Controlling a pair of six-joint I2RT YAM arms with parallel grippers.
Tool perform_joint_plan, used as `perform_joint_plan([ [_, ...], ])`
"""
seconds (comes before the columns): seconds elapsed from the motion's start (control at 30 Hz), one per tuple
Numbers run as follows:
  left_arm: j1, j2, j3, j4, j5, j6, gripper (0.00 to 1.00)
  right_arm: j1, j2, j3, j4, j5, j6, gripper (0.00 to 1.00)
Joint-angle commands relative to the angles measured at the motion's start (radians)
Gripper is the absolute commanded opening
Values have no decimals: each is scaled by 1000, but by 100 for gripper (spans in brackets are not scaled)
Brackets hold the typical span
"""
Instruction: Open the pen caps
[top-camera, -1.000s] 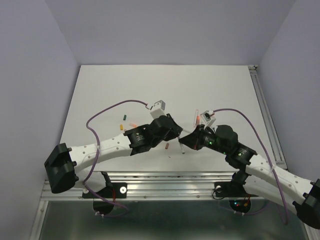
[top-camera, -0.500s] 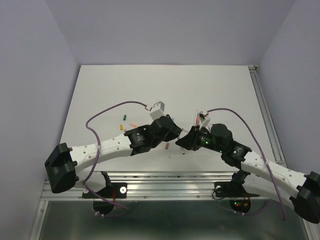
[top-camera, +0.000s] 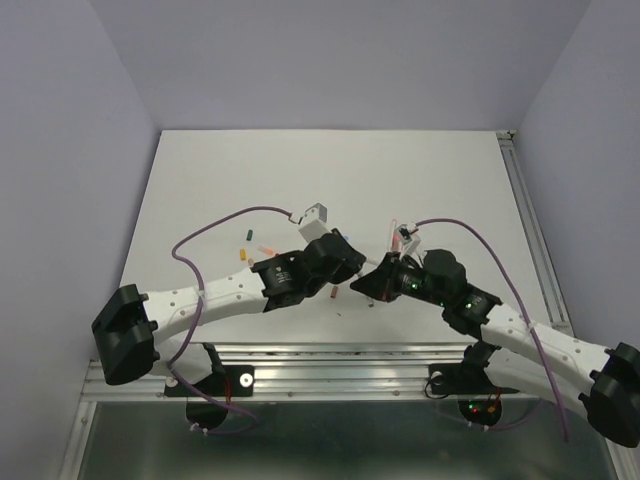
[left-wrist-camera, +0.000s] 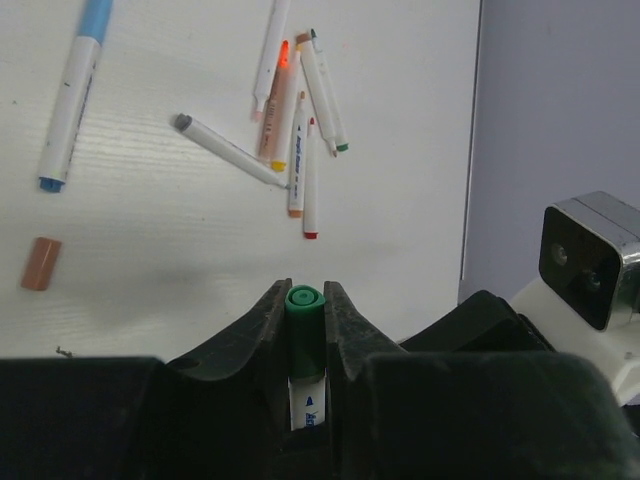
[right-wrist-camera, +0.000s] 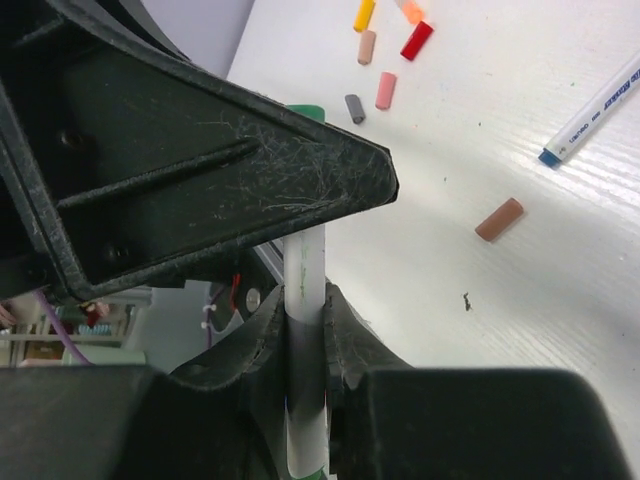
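- The green cap (left-wrist-camera: 303, 299) is still sitting on its pen (right-wrist-camera: 305, 268), which is hanging between the two arms above the surface's near edge.
- The left fingers (left-wrist-camera: 266, 318) are clamping the green cap and the right fingers (right-wrist-camera: 262, 330) are gripping the pen's white barrel.
- Several loose caps (right-wrist-camera: 386, 90) are lying well to the left of a pile of pens (left-wrist-camera: 300, 130), so most look done.
- The blue pen (left-wrist-camera: 70, 100) is possibly still capped, hard to tell.
- The white surface (top-camera: 250, 170) is sitting between lilac walls (top-camera: 70, 150).
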Motion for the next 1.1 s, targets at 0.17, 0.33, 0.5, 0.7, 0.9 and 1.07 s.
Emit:
perform_joint_plan([
  [0.17, 259, 62, 35, 162, -148, 26, 0, 155, -264, -220, -81, -99, 183, 1],
  [0.33, 300, 79, 43, 162, -110, 49, 0, 158, -391, -196, -225, -23, 165, 1],
  [0.5, 308, 10, 9, 79, -85, 138, 0, 156, -309, -124, -289, 102, 122, 1],
  [0.7, 311, -86, -36, -156, -96, 155, 0, 156, -125, -29, -306, 270, 72, 1],
  [0.9, 322, -160, -184, -182, -95, 181, 0, 149, 60, 126, -322, 390, 7, 1],
  [1.07, 349, -93, -198, -252, -90, 178, 4, 98, 159, 195, -408, 441, -33, 1],
])
